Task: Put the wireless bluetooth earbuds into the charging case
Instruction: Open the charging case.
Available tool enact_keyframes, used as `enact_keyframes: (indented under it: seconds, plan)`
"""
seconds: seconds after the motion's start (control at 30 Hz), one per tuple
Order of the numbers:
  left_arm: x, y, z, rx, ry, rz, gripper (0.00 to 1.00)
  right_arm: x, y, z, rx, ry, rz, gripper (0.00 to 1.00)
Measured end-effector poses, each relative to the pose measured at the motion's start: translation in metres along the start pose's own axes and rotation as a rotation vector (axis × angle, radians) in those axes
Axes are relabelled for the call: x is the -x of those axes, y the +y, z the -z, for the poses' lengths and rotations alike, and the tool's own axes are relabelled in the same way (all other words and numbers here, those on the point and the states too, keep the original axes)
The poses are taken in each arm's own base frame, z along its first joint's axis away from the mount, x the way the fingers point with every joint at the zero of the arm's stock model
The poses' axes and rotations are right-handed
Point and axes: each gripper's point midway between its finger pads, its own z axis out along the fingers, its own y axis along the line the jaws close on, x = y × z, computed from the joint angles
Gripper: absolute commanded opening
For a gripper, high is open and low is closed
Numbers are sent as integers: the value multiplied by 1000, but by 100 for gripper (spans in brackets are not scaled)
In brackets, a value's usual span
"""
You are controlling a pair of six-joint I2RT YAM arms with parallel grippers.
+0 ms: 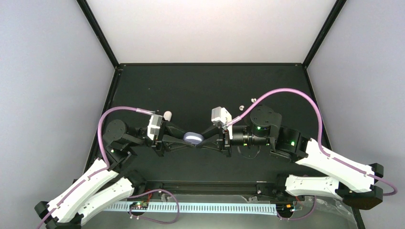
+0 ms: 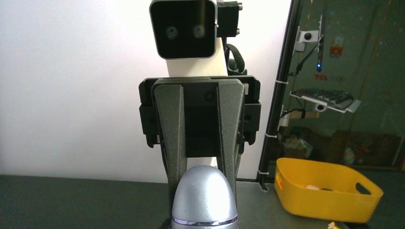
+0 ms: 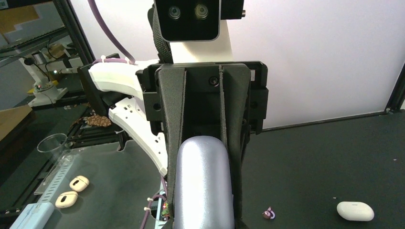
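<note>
A closed silver-lavender charging case (image 1: 193, 138) hangs above the middle of the black table, gripped from both sides. My left gripper (image 1: 189, 140) is shut on its left end and my right gripper (image 1: 201, 139) on its right end. The left wrist view shows the case (image 2: 205, 195) between the right gripper's fingers (image 2: 175, 143). The right wrist view shows it (image 3: 203, 186) between the left gripper's fingers (image 3: 173, 143). Two tiny white earbuds (image 1: 241, 107) (image 1: 253, 99) lie behind the right arm. One purple earbud (image 3: 268, 214) lies on the table under the grippers. The other purple earbud is hidden.
A closed white case (image 1: 167, 115) lies just behind my left gripper and also shows in the right wrist view (image 3: 354, 211). Two cream oval pieces (image 3: 79, 182) and a clear cup (image 3: 50, 143) sit past the near edge. A yellow bin (image 2: 329, 188) stands outside the right frame post.
</note>
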Motion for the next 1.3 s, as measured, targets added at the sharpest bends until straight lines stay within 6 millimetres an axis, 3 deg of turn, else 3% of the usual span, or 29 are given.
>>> enact_keyframes:
  seconds: [0.17, 0.23, 0.33, 0.47, 0.6, 0.73, 1.3]
  plan:
    - [0, -1, 0, -5, 2, -4, 3, 0, 0, 0, -1, 1, 1, 1]
    - [0, -1, 0, -6, 2, -5, 1, 0, 0, 0, -1, 1, 1, 5]
    - [0, -1, 0, -5, 2, -8, 2, 0, 0, 0, -1, 2, 2, 25]
    - [0, 0, 0, 2, 0, -11, 2, 0, -1, 0, -4, 1, 6, 61]
    - [0, 3, 0, 16, -2, -14, 2, 1, -2, 2, -16, -1, -1, 85]
    - [2, 4, 1, 30, -9, -18, 1, 4, -5, 5, -44, -14, -1, 90]
    - [1, 3, 2, 32, -12, -27, 1, 16, -38, 12, -240, -75, -32, 90]
